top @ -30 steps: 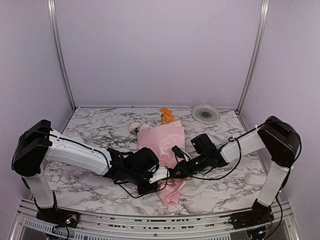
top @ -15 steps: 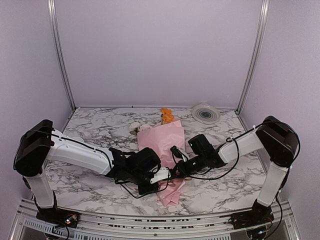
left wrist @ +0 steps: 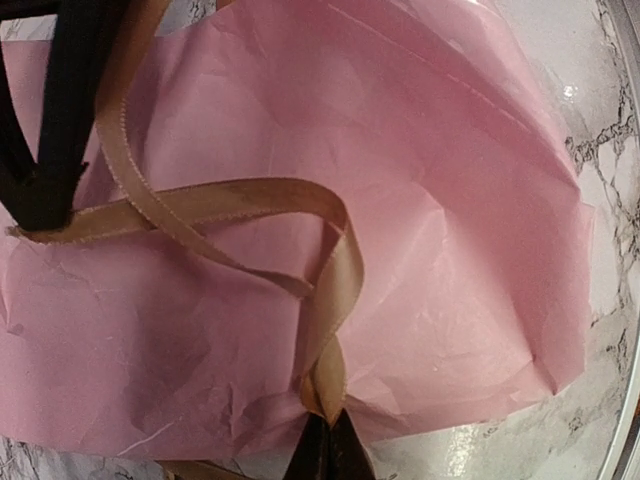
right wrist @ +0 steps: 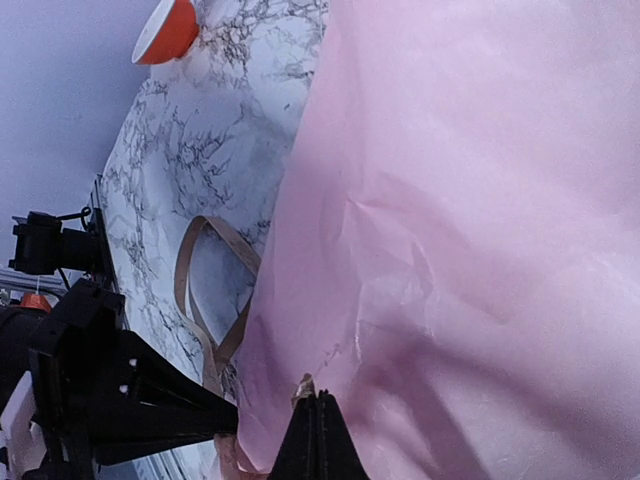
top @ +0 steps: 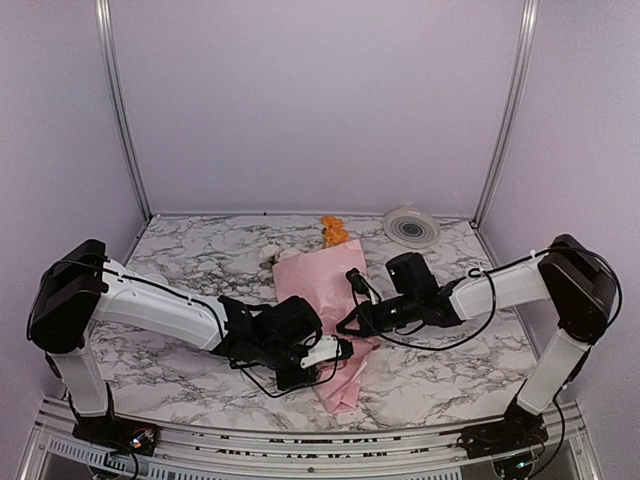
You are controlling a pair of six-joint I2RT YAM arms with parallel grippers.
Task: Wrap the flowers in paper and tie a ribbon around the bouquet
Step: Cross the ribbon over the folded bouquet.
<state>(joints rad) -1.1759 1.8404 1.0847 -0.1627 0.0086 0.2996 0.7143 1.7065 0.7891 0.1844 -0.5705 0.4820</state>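
The bouquet lies in the middle of the desk, flowers pointing away. The left pincer is pinched tight on one ribbon end, the right pincer on the other (only a tiny tan bit shows). The ribbon crosses over the pink paper, probably so a knot can be pulled snug.

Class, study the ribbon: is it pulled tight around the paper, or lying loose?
Loose. The ribbon crosses the paper in open, slack loops; the left gripper and right gripper each pinch a strand.
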